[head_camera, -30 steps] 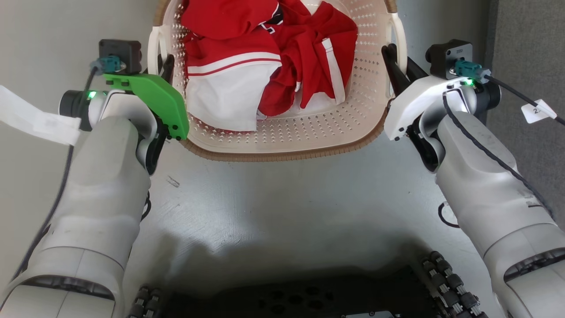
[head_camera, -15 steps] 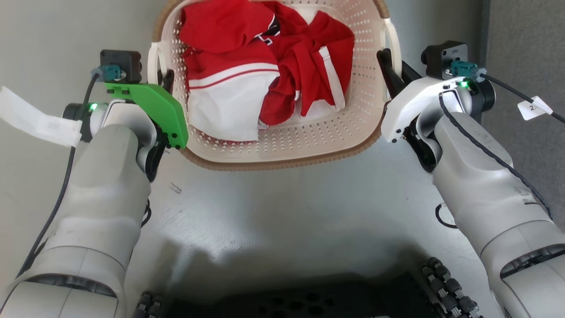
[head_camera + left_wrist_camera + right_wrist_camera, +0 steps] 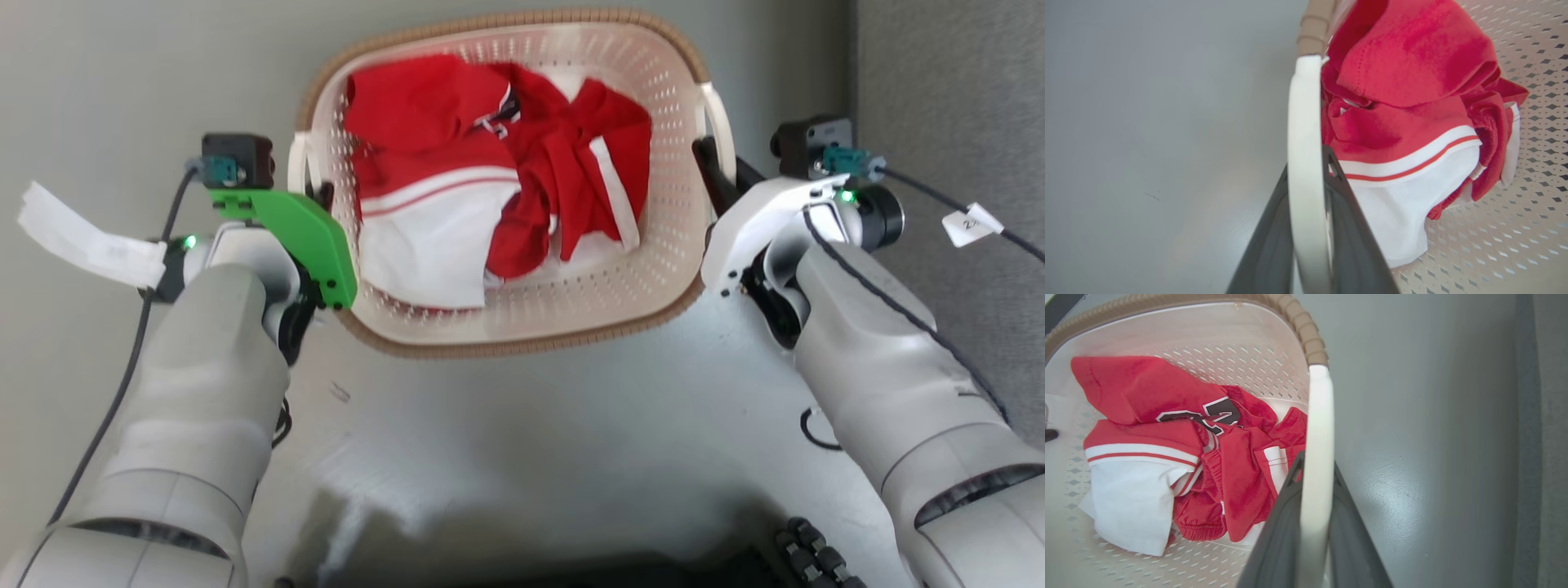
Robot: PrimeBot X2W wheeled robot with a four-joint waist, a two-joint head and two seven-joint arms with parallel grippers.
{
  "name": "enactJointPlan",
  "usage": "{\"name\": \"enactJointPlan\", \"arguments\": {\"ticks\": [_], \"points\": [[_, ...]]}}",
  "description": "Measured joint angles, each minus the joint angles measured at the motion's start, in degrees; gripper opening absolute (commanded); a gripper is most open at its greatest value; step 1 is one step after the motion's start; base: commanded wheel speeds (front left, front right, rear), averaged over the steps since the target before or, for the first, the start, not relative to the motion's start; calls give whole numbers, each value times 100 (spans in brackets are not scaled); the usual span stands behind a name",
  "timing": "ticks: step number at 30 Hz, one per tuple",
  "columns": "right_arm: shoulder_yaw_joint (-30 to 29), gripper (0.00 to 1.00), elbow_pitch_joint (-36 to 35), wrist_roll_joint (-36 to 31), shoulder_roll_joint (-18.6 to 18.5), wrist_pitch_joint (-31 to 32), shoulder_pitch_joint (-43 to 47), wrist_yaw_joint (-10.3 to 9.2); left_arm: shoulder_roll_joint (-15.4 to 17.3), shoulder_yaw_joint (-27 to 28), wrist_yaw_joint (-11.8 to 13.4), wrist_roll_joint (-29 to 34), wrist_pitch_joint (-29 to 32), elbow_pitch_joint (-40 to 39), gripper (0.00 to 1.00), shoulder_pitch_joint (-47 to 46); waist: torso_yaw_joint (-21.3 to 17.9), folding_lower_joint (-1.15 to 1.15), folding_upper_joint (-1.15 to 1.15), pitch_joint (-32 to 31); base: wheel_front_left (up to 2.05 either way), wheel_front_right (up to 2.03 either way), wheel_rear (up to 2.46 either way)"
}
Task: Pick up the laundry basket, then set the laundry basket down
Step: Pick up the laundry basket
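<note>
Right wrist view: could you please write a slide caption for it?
Right gripper clamps the white loop handle of the laundry basket; red-and-white clothes lie inside.

Bright, soft, even light fills all three views. In the head view the grey floor (image 3: pixel 522 441) carries a pale sheen, a dark shadow (image 3: pixel 571 547) lies along the bottom edge, and the whole picture is slightly soft. In the wrist views the nearby dark fingers (image 3: pixel 1265 253) and white handle (image 3: pixel 1304 163) are out of focus, and the wide lens bends lines toward the edges.
</note>
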Motion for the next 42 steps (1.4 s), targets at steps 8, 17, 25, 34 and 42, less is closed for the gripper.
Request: {"name": "enactJointPlan", "arguments": {"ticks": [8, 17, 25, 34, 42], "points": [[60, 0, 265, 293, 69, 2, 303, 16, -56, 1, -11, -88, 229, 178, 0, 209, -21, 0, 0, -576, 0, 0, 0], [420, 0, 180, 899, 81, 407, 786, 16, -67, 3, -51, -339, 692, 279, 0, 543, -45, 0, 0, -1289, 0, 0, 0], [748, 0, -4, 1366, 40, 789, 1068, 15, -42, -38, -51, -522, 1073, 322, 0, 810, -64, 0, 0, -1789, 0, 0, 0], [949, 0, -57, 1736, 24, 1152, 1289, 14, -15, -114, -51, -748, 1372, 321, 0, 1039, -77, 0, 0, -2269, 0, 0, 0], [1085, 0, -45, 1960, 13, 1402, 1425, 13, -8, -148, -51, -893, 1568, 319, 0, 1238, -67, 0, 0, -2652, 0, 0, 0]]}}
